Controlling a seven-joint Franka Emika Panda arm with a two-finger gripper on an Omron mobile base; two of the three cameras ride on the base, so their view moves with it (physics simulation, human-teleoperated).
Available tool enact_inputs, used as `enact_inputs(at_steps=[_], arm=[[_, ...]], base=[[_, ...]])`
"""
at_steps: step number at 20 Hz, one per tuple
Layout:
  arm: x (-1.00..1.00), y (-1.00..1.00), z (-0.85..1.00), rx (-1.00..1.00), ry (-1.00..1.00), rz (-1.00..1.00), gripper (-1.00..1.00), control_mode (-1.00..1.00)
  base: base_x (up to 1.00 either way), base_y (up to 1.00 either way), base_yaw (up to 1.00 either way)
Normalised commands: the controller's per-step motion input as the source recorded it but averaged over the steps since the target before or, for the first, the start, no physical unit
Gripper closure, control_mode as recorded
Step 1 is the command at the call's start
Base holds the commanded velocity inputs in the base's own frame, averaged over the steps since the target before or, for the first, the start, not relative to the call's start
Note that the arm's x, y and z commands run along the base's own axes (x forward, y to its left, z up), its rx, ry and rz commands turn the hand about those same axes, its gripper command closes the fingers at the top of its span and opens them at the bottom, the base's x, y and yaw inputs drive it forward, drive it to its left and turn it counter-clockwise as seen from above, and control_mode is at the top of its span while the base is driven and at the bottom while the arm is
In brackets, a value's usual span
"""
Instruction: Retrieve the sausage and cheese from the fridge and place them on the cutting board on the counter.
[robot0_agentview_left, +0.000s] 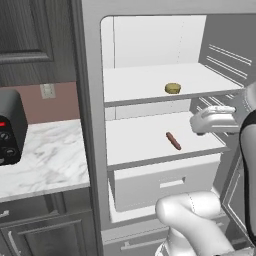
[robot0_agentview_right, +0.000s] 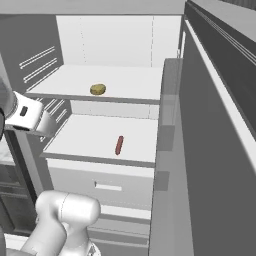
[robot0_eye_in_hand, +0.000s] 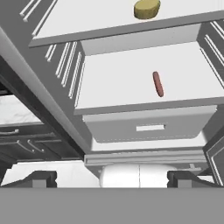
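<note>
The fridge (robot0_agentview_left: 91, 100) stands open, white inside. The cheese (robot0_agentview_left: 172, 88), a yellowish puck, lies on the upper shelf, also seen as the cheese (robot0_agentview_right: 98, 89) and the cheese (robot0_eye_in_hand: 146, 9). One shelf lower lies the reddish-brown sausage (robot0_agentview_left: 173, 141), also the sausage (robot0_agentview_right: 119, 145) and the sausage (robot0_eye_in_hand: 158, 83). My gripper (robot0_agentview_left: 196, 125) hovers at the right front edge of the lower shelf, right of the sausage and apart from it. In the hand view the gripper (robot0_eye_in_hand: 113, 179) is open with nothing between its fingertips (robot0_eye_in_hand: 40, 178). The cutting board is out of view.
A white drawer (robot0_agentview_left: 165, 182) sits below the sausage shelf. The open fridge door (robot0_agentview_right: 215, 150) stands close on the right. Left of the fridge, a black toaster oven (robot0_agentview_left: 10, 127) stands on a short marble top (robot0_agentview_left: 50, 160) over dark cabinets.
</note>
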Motion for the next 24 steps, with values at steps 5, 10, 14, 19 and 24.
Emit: enact_inputs(at_steps=[5,10,14,19,24], arm=[[0.20,-0.33,0.17,0.00,0.00,-0.06,-1.00,-1.00],[0.28,-0.05,0.01,-0.01,-0.03,-0.11,-1.00,-1.00],[0.36,-0.04,0.00,-0.06,-0.14,-0.13,-1.00,-1.00],[0.42,-0.03,0.00,-0.05,-0.13,-0.15,-1.00,-1.00],[0.58,-0.01,0.11,-0.01,-0.02,-0.10,-1.00,-1.00]], base=[[0.00,0.00,0.00],[0.00,0.00,0.00],[0.00,0.00,0.00],[0.00,0.00,0.00],[0.00,0.00,0.00]])
